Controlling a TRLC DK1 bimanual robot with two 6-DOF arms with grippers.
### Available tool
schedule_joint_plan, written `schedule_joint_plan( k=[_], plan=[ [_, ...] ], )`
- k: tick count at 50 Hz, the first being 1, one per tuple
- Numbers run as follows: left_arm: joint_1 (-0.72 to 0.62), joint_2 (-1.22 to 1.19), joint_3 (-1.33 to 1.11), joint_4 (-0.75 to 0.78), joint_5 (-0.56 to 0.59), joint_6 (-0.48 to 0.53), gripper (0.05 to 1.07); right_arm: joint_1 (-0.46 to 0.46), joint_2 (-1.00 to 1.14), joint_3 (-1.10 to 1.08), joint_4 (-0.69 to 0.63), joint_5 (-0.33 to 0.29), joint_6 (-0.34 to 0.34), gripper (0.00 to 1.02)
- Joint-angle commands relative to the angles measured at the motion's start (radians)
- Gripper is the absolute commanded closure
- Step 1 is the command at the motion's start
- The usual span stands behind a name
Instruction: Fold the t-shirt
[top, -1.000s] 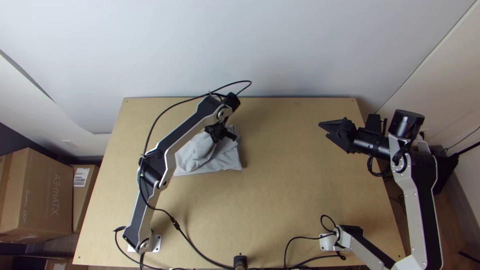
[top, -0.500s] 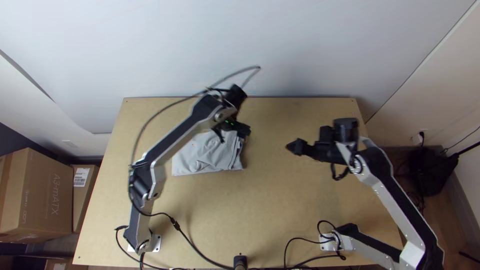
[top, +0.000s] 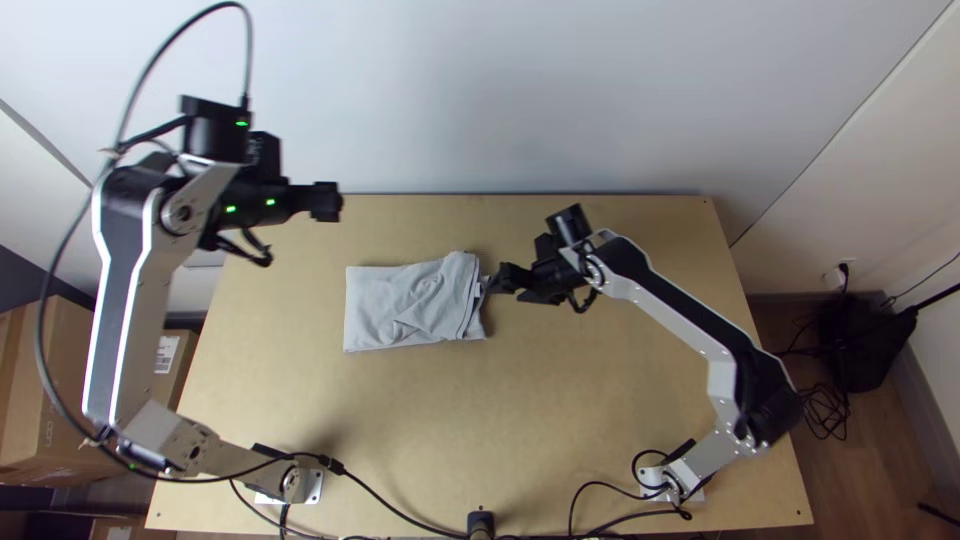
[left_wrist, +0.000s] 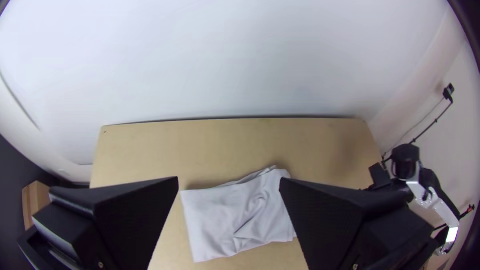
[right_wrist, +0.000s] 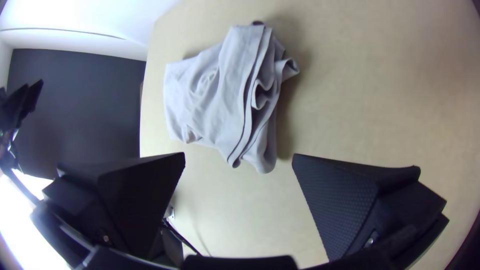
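The grey t-shirt (top: 410, 303) lies folded into a small, roughly rectangular bundle left of the table's middle, its top wrinkled. Raised over the table's far left corner is my left gripper (top: 328, 202); in the left wrist view the left gripper (left_wrist: 229, 185) is open, with the shirt (left_wrist: 235, 215) lying beyond its fingers. My right gripper (top: 500, 280) is at the shirt's right edge. In the right wrist view the right gripper (right_wrist: 239, 156) is open with nothing held, and layered, loosely bunched edges of the shirt (right_wrist: 225, 95) face it.
Bare wooden table (top: 420, 420) surrounds the shirt. Black cables (top: 390, 495) run along the near edge by the arm bases. Cardboard boxes (top: 60, 370) stand on the floor at the left, and a wall rises behind the far edge.
My left gripper has left the shirt and moved up and left, off to the far left corner. The right gripper has travelled left to the shirt's right edge. The shirt's upper right part is now uncovered.
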Motion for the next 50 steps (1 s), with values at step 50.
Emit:
schedule_joint_plan(
  k=[50],
  plan=[
    [0.329, -0.148, -0.153, -0.048, 0.034, 0.166, 0.10, 0.087, 0.283, 0.206, -0.109, 0.105, 0.028, 0.04]
  ],
)
